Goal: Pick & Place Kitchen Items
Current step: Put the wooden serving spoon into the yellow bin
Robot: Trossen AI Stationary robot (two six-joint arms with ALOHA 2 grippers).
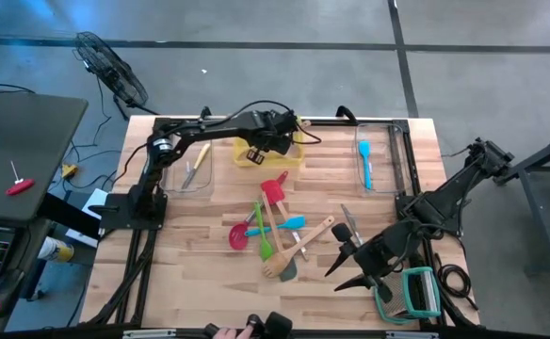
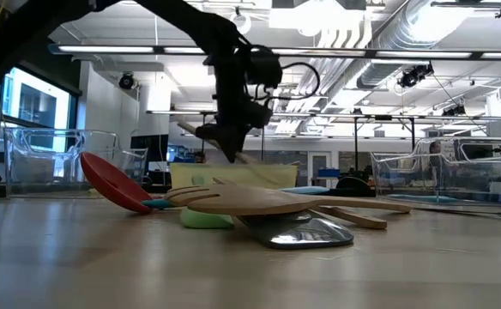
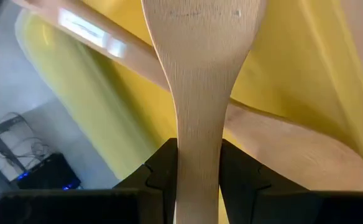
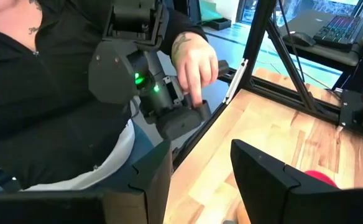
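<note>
Spatula (image 3: pixel 197 93) between fingers (image 3: pixel 160 177) — over tray (image 3: pixel 287 68).

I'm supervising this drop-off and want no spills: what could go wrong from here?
1. The left hand grips a wooden spatula over the yellow tray; another wooden utensil already lies across the tray beneath it, so the released spatula may land on that one and tip over the tray's rim.
2. A person's hand works near the table edge by the right hand; a sudden arm move could hit it.
</note>
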